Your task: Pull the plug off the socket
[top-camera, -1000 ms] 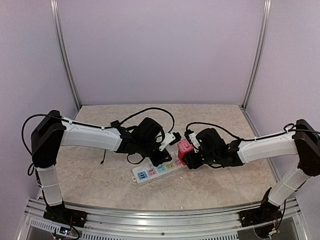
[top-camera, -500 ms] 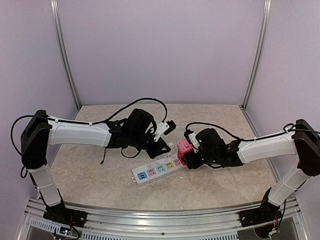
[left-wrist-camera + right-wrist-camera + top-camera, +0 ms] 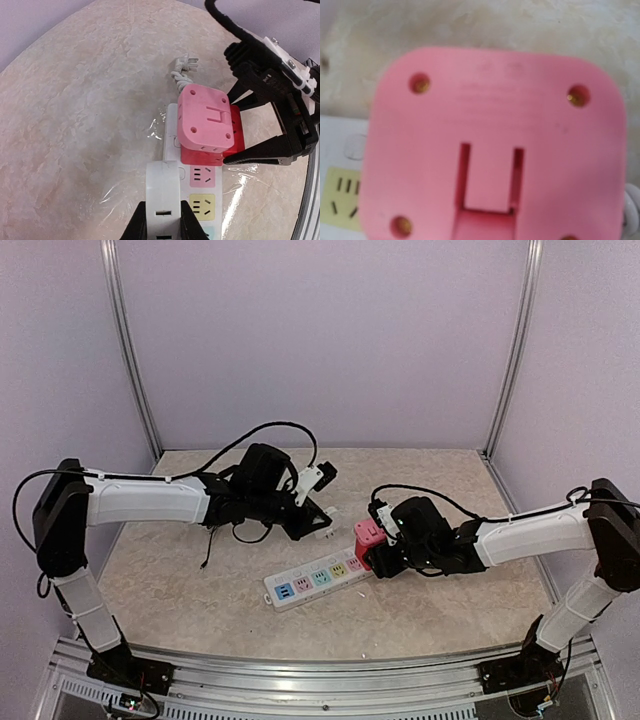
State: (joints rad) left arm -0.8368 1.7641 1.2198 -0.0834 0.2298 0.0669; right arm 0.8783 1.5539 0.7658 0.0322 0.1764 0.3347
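The socket (image 3: 310,582) is a white strip with pastel outlet faces, lying flat near the middle of the table. My left gripper (image 3: 316,480) is shut on a flat white plug (image 3: 312,478), held in the air behind the middle of the strip, apart from it. The left wrist view shows that plug (image 3: 162,185) pinched between my black fingers (image 3: 139,227), above the socket (image 3: 205,200). At the strip's right end, my right gripper (image 3: 370,548) is clamped around a pink adapter (image 3: 206,117). That adapter (image 3: 490,150) fills the right wrist view and hides those fingers.
The strip's white cord and its own pronged end (image 3: 184,67) lie just beyond the pink adapter. Clear film (image 3: 125,190) wrinkles on the marble tabletop beside the strip. A thin black cable (image 3: 205,558) hangs from the left arm. Walls enclose the table on three sides.
My left gripper has lifted up and back to the left, away from the strip, carrying the white plug. The right arm and the pink adapter have not moved.
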